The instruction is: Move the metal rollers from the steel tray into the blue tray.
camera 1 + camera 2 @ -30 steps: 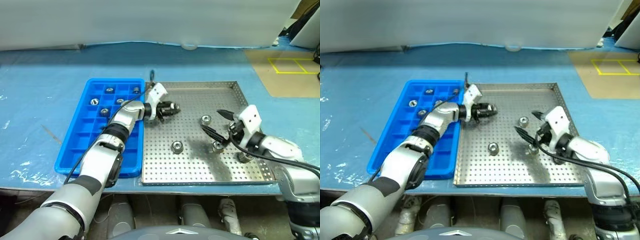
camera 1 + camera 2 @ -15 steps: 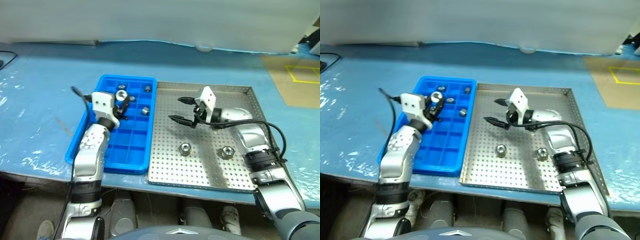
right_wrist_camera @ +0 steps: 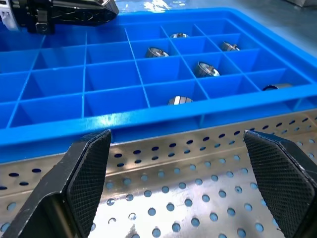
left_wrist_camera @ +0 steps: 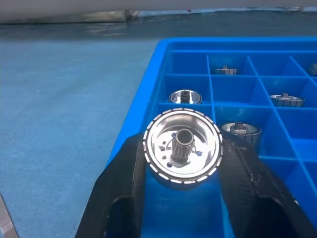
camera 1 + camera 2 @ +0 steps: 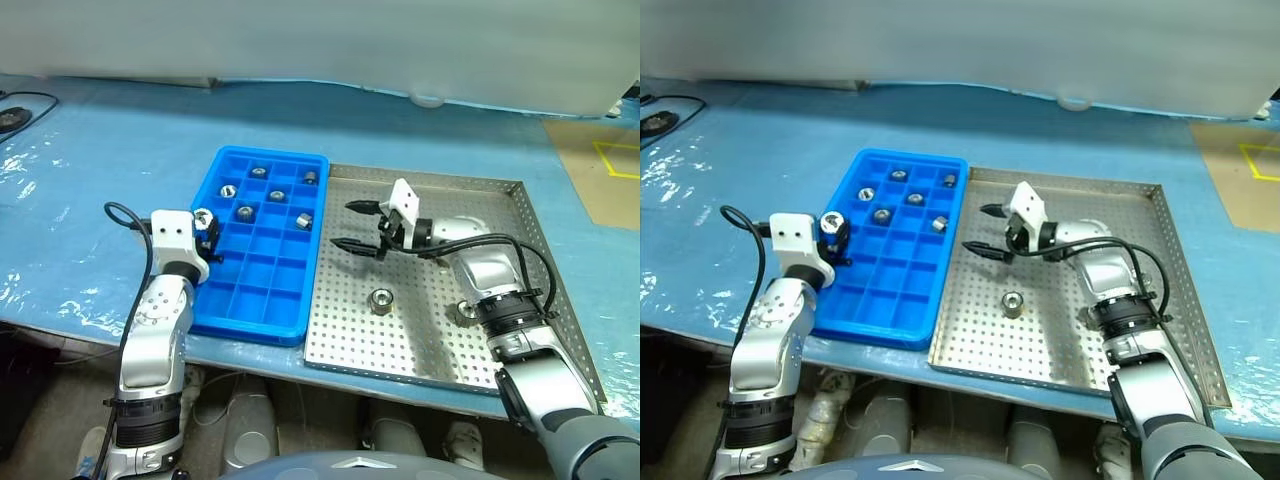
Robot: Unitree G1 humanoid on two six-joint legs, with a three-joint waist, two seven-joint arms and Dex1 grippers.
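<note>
Since a second ago, the left gripper (image 4: 182,163) has swung off the steel tray (image 5: 500,350), carrying a roller (image 4: 182,146) with it, and is now hovering at the left edge of the blue tray (image 5: 250,310), just over its outer rim beside the third row of compartments from the far end; the wrist view is showing the roller clamped between the two black fingers (image 4: 124,183), its open end facing the camera. Meanwhile the right gripper (image 5: 360,228) has shifted from the right half of the steel tray toward its far left corner and is now hanging with its jaws spread wide and holding nothing, pointing at the blue tray's right wall. Six of the metal rollers (image 5: 245,212) are sitting in separate compartments in the far half of the blue tray, none touching another. Four rollers are lying loose on the perforated floor of the steel tray: one (image 5: 381,299) near the middle, well apart from the open gripper, and another (image 5: 467,311) toward the right side, partly hidden behind the right forearm, with two more hidden by the right arm. Both trays are resting side by side, edges almost touching, on the blue plastic sheet (image 5: 90,180) covering the tabletop
</note>
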